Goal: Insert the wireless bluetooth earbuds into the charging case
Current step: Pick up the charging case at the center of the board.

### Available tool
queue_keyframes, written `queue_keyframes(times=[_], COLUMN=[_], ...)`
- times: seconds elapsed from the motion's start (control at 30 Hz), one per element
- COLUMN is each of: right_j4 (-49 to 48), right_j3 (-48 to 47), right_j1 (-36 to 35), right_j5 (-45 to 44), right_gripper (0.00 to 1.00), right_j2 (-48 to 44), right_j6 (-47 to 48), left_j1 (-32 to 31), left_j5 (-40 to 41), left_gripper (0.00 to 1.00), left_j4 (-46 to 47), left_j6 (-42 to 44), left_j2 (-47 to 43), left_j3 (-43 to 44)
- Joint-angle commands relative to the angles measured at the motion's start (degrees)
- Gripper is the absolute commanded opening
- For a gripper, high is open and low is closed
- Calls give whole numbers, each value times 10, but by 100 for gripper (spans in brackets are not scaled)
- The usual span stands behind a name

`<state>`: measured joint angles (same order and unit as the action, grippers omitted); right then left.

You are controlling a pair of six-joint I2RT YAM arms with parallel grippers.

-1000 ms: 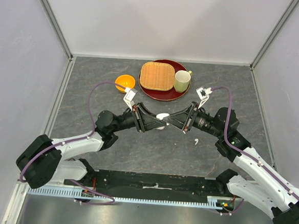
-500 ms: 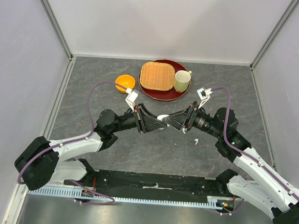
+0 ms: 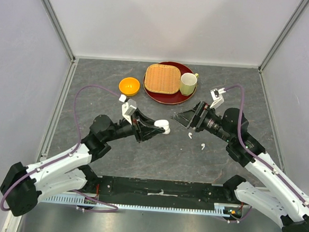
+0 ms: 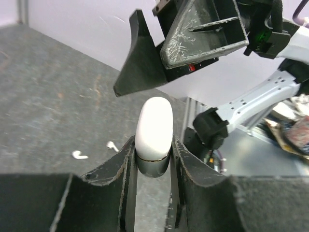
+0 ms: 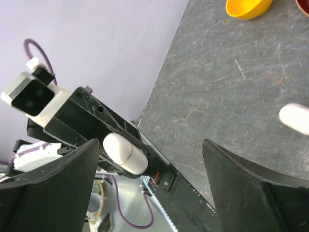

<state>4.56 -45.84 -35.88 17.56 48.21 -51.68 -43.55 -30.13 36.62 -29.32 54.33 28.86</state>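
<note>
1. The left tool (image 4: pixel 153 147) is narrow, clamped on the lower end of the case (image 4: pixel 154 121). The case's long axis runs straight out along the fingers, its rounded end pointing at the right tool.
2. The case is off the desk (image 3: pixel 92 95). A seam rings it just above the fingers, and the lid looks closed.
3. The right tool (image 3: pixel 182 119) stands wide and holds nothing. It faces the case's free end, apart from it.
4. One earbud (image 3: pixel 191 135) lies on the desk just below and to the near side of the right tool. Another earbud (image 3: pixel 202 147) lies a little further back toward that arm's base.
5. Both lie on the right tool's side of the case, so the right arm is clearly the nearer one. From the left tool they sit beyond the case and lower.
6. Which way their stems point is too small to tell.
7. Likely need: the lid opened, then the right tool dropping onto the closer earbud.
</note>
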Motion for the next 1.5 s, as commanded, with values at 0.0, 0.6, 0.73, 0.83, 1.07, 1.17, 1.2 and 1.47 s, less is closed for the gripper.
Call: queue_keyframes(times=[0.0,0.6,0.73,0.83,1.07,1.17,1.2,1.47], right_j4=[18,-96,-127,-136,-161,-166,-166,-194], right_j3=[-22,15,26,30,40,44,44,55], right_j1=[2,1,0,1,0,1,1,1], right_j5=[-1,149,161,160,159,161,162,183], right_gripper=[93,91,87,82,67,63,63,57], right_j2=[2,85,98,107,118,121,123,134], right_j6=[-82,-214,-238,-242,-252,-256,-257,-277], left_j1=[-4,-50,-52,-55,-58,-59,-59,-65], left_j5=[59,148,147,144,139,136,137,139], left_gripper=[4,3,3,3,3,3,3,3], left_j4=[-34,-67,-63,-63,-59,-53,-52,-51], left_j6=[159,277,277,277,273,271,270,272], left_j2=[-44,-43,-37,-37,-35,-33,-31,-23], left_j3=[-9,2,4,6,6,6,7,9])
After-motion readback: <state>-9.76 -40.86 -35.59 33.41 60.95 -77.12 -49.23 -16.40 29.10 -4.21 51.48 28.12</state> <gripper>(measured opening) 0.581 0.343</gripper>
